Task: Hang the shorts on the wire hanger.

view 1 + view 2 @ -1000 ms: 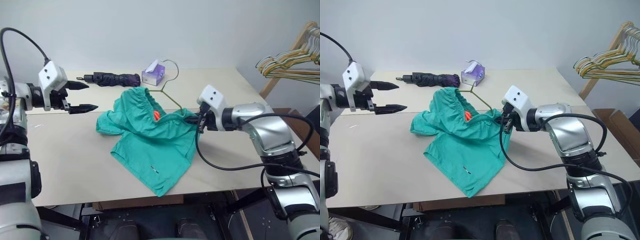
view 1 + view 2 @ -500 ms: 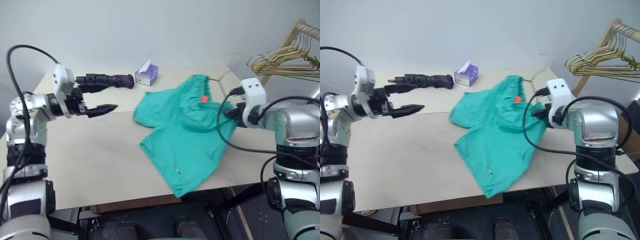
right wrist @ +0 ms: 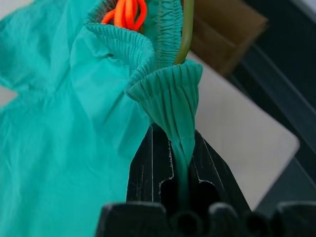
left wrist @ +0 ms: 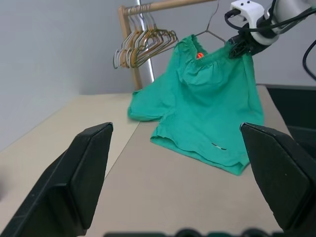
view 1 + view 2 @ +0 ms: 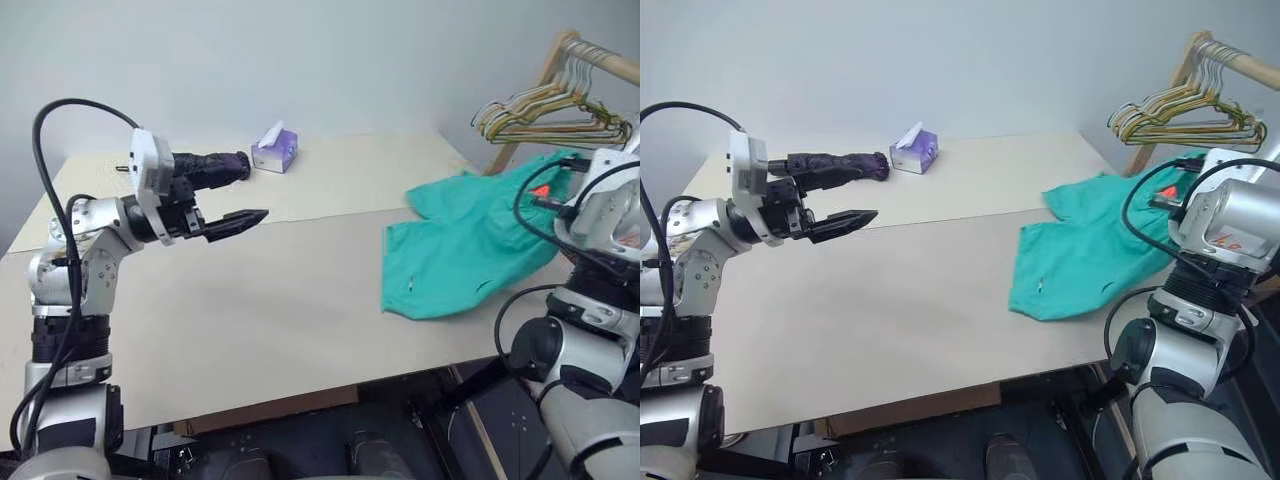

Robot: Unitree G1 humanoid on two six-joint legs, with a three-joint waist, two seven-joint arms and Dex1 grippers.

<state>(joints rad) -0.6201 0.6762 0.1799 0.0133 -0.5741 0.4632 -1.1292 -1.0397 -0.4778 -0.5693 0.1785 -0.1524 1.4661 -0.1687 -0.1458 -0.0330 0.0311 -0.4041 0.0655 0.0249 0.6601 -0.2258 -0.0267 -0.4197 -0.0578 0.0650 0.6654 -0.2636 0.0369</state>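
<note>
Holding the load off the right side of the long beige counter, so most of the surface carries nothing we need. Largest item in play: the teal-green fabric shorts with gathered elastic waistband, waistband lifted toward the wooden rack of pale hangers, leg hems trailing on the counter's right end. We read that as a carry toward the rack, not a finished hang.

Our right tool is pressed together on a pleat of the waistband; pinching at the elastic lets the fabric drape free below. The thin olive-grey wire hanger runs up beside that pleat through the waist opening; its hook shows above the shorts in the left wrist view, so it looks threaded already. Looped orange drawstring sits inside the waistband.

Our left tool is spread wide, empty, level over the counter, well apart from the shorts, likely standing by to assist.

Dark folded umbrella and lilac tissue box sit at the far edge, out of the way.
</note>
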